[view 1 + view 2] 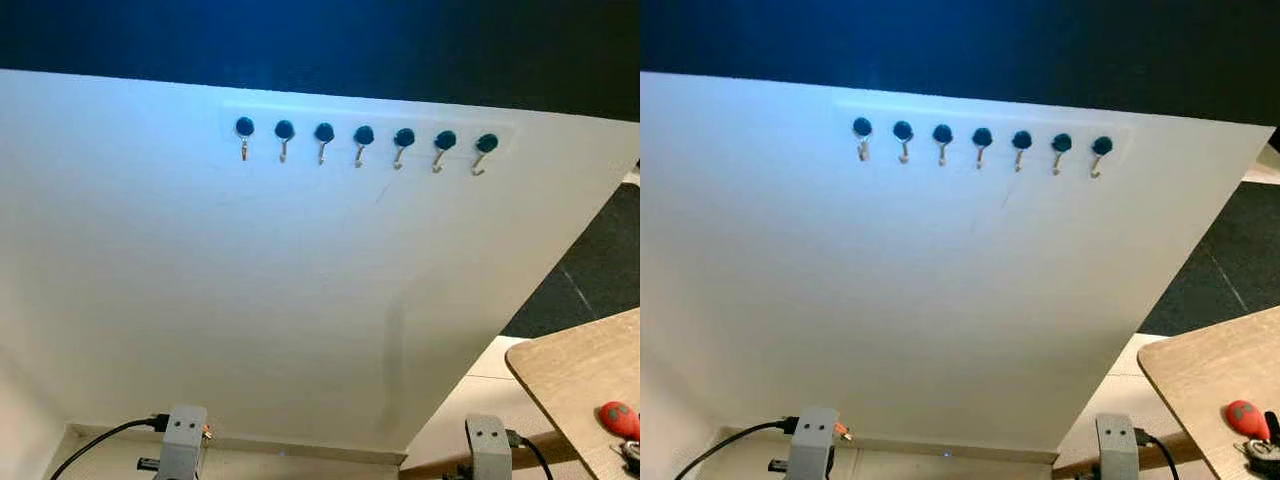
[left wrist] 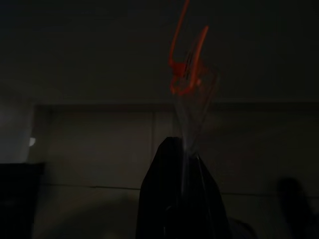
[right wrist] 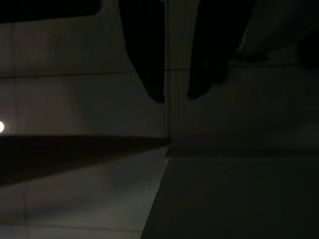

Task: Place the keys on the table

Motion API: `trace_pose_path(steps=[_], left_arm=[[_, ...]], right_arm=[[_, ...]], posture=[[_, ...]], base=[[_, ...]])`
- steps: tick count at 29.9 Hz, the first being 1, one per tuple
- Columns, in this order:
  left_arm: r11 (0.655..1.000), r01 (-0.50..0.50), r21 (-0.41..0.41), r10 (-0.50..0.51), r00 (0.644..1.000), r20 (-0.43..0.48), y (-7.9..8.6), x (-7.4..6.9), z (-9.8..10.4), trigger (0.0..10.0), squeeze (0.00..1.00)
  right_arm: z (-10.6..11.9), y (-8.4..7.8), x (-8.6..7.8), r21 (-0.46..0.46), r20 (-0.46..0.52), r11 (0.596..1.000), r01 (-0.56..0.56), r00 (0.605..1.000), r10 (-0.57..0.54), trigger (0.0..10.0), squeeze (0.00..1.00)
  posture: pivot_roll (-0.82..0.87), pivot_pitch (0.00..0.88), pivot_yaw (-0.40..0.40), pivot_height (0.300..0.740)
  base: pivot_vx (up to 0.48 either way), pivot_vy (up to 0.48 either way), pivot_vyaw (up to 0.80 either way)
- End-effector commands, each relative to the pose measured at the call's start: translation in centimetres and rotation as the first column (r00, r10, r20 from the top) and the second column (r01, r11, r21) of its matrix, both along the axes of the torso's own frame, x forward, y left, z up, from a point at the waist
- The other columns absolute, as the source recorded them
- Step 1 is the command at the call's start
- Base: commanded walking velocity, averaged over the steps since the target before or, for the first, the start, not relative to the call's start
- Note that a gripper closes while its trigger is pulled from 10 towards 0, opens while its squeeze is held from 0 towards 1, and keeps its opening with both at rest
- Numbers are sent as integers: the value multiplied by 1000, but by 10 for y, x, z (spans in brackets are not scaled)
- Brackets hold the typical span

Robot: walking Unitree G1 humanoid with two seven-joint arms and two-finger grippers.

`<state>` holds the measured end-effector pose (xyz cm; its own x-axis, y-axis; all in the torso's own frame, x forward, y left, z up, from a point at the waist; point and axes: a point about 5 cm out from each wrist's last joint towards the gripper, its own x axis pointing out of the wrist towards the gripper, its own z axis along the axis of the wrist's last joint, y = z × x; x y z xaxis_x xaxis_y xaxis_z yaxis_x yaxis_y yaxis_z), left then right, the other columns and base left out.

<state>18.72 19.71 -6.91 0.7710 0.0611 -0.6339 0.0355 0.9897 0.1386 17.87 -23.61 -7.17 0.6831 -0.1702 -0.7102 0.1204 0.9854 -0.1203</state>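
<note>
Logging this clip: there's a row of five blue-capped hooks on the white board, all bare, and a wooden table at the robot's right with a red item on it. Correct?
Not quite: the row of hooks has seven hooks, not five, as the left eye view shows. The rest stands: they are blue-capped and bare on the white board, and the wooden table at the robot's right carries a red item.

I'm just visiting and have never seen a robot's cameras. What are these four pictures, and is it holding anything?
The two bright pictures come from the robot's head, like a pair of eyes. They look at a white wall with a row of seven hooks, none with anything hanging on it. The grey blocks at the bottom are its two arms. At the lower right is the corner of a wooden table with a red thing on it, possibly a key tag.

The two dark pictures come from cameras on its wrists. The left claw is shut on an orange thing, too dim to name. The right claw is open and empty, over a tiled floor.
</note>
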Motion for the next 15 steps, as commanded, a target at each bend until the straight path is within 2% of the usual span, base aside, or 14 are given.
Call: trace_pose_path(steps=[1, 4, 5, 8, 10, 12, 15], left_arm=[[1000, 0, 2, 0, 1000, -16, 5, -1, -1, 10000, 0], [999, 33, -40, -34, 999, -22, 0, 2, 0, 10000, 0], [999, 33, -40, -34, 999, -22, 0, 2, 0, 10000, 0], [998, 59, -12, -59, 998, -4, 3, 4, 3, 10000, 0], [998, 56, -3, -56, 998, -2, 5, 5, 3, 10000, 0], [1000, 29, -6, -29, 1000, -6, 7, 4, 3, 10000, 0], [999, 48, -11, -48, 999, -17, 6, 3, 1, 10000, 0]], right_arm=[[-2, 0, -3, 11, -20, 1000, -17, 1000, 17, 10000, 0], [-1, 12, 4, 66, -3, 995, -69, 998, 70, 10000, 0], [-1, 12, 4, 66, -3, 995, -69, 998, 70, 10000, 0], [4, 20, 17, 94, 45, 994, -63, 997, 59, 10000, 0], [5, 22, 18, 98, 50, 993, -71, 997, 66, 10000, 0], [4, 28, 18, 118, 46, 985, -125, 992, 120, 10000, 0], [3, 28, 16, 109, 40, 983, -146, 989, 143, 10000, 0]], posture=[[-9, 36, -8, 740], [-16, 35, 10, 740], [-16, 35, 10, 740], [-22, 38, 10, 740], [-22, 38, 10, 740], [-20, 32, 3, 740], [-11, 31, -8, 740]], base=[[0, 0, 0], [0, 0, 0], [0, 0, 0], [0, 0, 0], [0, 0, 0], [0, 0, 0], [0, 0, 0]])
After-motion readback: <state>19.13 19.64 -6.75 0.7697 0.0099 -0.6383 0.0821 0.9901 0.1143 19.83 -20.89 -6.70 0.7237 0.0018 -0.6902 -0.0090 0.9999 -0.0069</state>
